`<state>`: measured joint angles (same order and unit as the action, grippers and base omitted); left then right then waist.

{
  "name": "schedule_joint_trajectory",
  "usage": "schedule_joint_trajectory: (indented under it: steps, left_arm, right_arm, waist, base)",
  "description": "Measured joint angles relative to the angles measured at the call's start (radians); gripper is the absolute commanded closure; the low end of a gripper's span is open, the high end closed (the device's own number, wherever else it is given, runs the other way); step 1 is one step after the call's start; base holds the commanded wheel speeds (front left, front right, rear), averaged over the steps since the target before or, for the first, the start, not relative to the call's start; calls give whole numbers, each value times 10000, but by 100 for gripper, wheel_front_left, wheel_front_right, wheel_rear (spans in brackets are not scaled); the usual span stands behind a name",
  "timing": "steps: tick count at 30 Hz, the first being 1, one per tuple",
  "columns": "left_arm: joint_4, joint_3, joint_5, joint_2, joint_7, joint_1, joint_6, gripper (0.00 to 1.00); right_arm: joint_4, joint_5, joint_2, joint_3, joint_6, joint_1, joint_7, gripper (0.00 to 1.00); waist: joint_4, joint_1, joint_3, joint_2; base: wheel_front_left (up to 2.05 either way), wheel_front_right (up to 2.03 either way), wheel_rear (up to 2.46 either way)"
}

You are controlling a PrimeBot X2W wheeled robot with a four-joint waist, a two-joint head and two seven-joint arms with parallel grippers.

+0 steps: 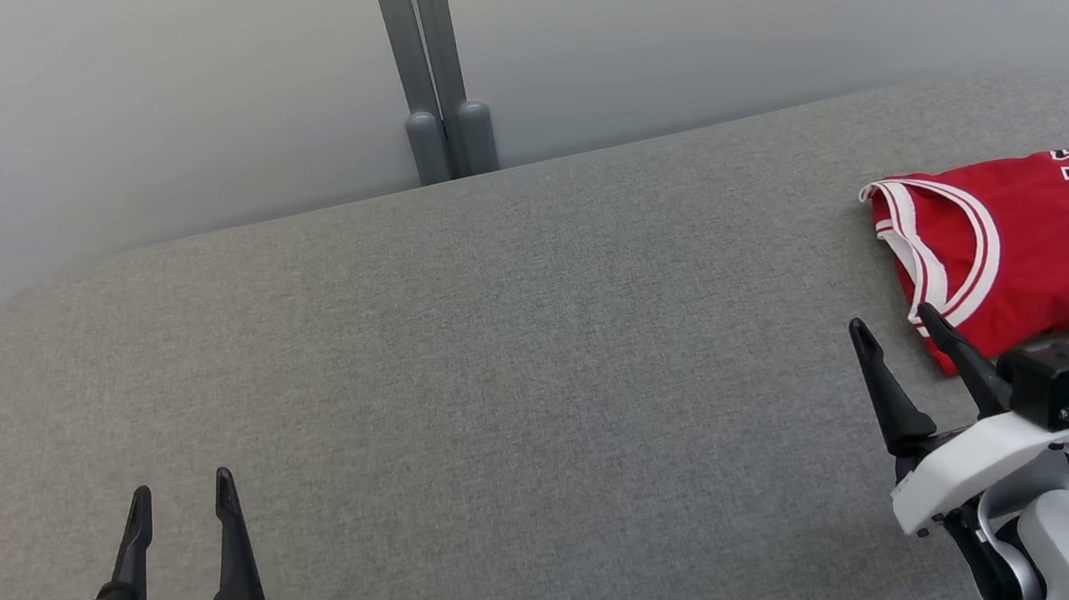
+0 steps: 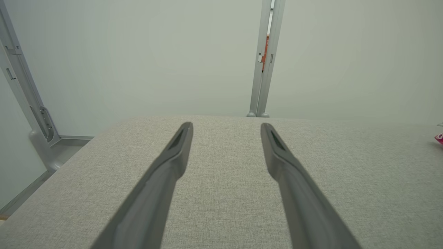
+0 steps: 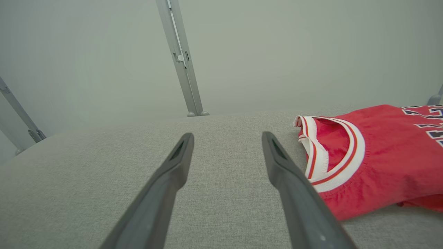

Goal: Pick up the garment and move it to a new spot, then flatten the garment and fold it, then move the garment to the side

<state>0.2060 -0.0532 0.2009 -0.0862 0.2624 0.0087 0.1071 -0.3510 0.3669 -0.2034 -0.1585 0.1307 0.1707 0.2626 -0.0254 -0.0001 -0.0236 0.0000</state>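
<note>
The folded red jersey (image 1: 1042,252) lies on the grey counter (image 1: 499,344), just to the right of the fingers of the right gripper (image 1: 891,318). Those fingers are spread wide and hold nothing. The fingers of the left gripper (image 1: 183,481), well apart from the jersey, are spread wide and empty too.

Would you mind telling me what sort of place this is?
Probably a robotics lab test cell: a grey fabric-covered table, plain pale partition panels joined by grey metal posts, and one red jersey.
</note>
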Motion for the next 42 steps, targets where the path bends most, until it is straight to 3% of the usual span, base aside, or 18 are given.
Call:
schedule_joint_trajectory:
  steps: [12,13,18,42]
  left_arm:
    - [82,-98,-58,94,0,-30,128,0]
    - [134,-92,-23,102,-2,-19,136,100]
    - [587,-82,96,194,-165,234,144,100]
    - [539,-207,4311,261,-1218,-22,148,100]
  right_arm:
    - [-96,86,-12,-132,0,40,0,0]
    - [-123,86,4,-140,0,16,-2,100]
    - [-451,198,157,-173,0,-380,-90,100]
    - [-36,3864,581,685,-2,-424,-1181,100]
  waist:
    - [-150,0,27,0]
    - [-156,0,31,0]
    - [-155,0,33,0]
    - [-74,0,80,0]
  base:
    - [0,0,0]
    - [0,0,0]
    - [0,0,0]
    - [0,0,0]
